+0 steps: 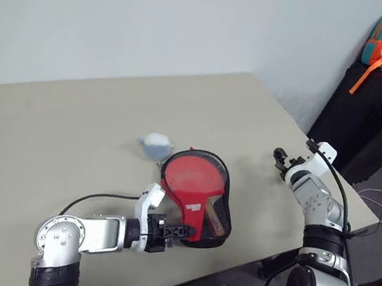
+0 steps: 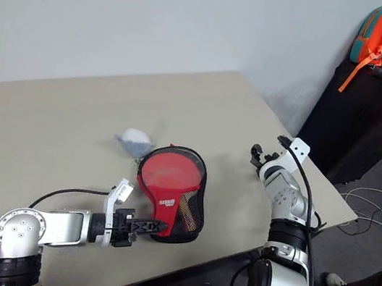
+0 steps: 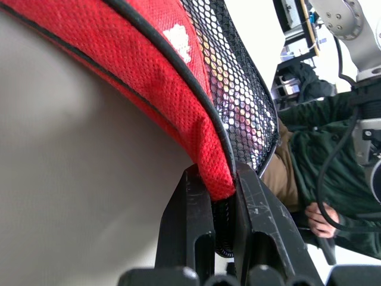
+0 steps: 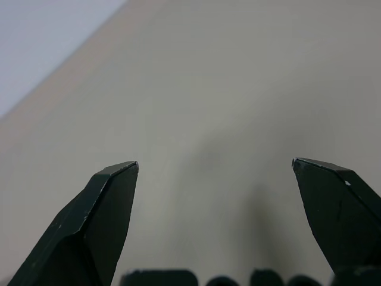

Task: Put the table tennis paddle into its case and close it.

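- The case (image 2: 167,196) carried a small white logo on its red part (too small and blurred to make out any letters).
- Nothing else bore readable text, numbers or signs.

Silver arms, black cables, black hand (image 1: 187,231) fingers.

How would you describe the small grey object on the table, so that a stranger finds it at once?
Look at the beige table. Near its middle lies the case, red and black mesh. Just beyond its round end sits the small grey object: pale, lumpy, and attached to the case.
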You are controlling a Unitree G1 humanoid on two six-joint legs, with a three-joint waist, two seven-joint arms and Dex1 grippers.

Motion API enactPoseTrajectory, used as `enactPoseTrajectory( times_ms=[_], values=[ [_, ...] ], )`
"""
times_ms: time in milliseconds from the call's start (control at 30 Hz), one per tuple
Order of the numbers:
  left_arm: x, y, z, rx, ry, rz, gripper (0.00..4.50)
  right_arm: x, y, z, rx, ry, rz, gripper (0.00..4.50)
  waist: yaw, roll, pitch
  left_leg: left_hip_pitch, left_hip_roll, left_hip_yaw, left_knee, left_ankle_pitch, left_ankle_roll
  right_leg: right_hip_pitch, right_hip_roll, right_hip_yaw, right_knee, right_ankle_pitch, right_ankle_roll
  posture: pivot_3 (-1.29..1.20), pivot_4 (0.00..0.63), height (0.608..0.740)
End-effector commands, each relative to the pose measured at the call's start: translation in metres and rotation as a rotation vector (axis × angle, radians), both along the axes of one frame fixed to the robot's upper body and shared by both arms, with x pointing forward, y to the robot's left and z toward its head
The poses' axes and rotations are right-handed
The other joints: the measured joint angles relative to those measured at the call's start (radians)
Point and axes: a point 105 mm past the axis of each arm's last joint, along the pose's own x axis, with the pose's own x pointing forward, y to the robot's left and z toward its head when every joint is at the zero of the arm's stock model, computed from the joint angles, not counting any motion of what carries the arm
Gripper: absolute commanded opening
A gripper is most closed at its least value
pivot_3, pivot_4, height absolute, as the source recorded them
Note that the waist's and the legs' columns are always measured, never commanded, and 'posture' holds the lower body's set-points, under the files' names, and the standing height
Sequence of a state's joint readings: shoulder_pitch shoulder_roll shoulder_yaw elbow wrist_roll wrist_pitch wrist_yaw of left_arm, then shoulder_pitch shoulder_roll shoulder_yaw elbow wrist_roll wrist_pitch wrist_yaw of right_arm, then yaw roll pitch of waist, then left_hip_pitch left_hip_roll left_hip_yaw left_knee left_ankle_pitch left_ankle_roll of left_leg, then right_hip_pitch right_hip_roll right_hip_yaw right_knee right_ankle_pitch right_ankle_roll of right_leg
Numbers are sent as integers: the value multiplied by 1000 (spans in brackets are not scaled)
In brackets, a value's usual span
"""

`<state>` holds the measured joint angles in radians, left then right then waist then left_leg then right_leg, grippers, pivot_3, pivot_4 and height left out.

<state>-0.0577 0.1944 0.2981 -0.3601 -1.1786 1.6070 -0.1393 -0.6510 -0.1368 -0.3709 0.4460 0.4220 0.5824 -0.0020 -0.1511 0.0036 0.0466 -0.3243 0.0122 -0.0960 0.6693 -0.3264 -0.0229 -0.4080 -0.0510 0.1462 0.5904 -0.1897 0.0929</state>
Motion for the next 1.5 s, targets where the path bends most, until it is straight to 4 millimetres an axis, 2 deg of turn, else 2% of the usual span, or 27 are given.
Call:
enactPoseTrajectory(
  times_ms=[33,400,767,1000,1133,1233,1367,1500],
  values=[
    [-1,-12,7,-28,-15,-49,17,3,2,13,-6,-39,8,4500,1,0,0,0,0,0,0,0,0,0,0,0,0,0,0,0,0,740],
    [-12,-40,13,-144,32,-150,17,-3,-3,9,-22,-14,13,4500,1,0,0,0,0,0,0,0,0,0,0,0,0,0,0,0,0,740],
    [-29,-54,20,-177,26,-234,17,-9,0,5,-43,12,39,4500,2,0,0,0,0,0,0,0,0,0,0,0,0,-2,2,0,0,740],
    [-28,-58,25,-155,19,-184,17,-8,3,4,-38,19,49,4500,2,0,0,0,0,0,0,0,0,0,0,0,0,-1,2,0,0,740],
    [-20,-49,26,-166,57,-99,17,-7,6,5,-45,16,58,4500,2,0,0,0,0,0,0,0,0,0,0,0,0,-2,2,0,0,740],
    [-12,-33,23,-179,104,-5,17,-7,4,7,-47,9,54,4500,2,0,0,0,0,0,0,0,0,0,0,0,0,-2,3,0,0,740],
    [-9,-7,22,-143,86,39,17,-8,1,6,-49,11,48,4500,2,0,0,0,0,1,0,0,0,-1,0,0,0,-3,4,0,0,740],
    [1,5,21,-131,91,71,17,-8,0,5,-47,12,43,4500,5,1,0,0,0,1,0,0,0,-1,0,0,-1,-3,4,0,0,740]
  ],
)
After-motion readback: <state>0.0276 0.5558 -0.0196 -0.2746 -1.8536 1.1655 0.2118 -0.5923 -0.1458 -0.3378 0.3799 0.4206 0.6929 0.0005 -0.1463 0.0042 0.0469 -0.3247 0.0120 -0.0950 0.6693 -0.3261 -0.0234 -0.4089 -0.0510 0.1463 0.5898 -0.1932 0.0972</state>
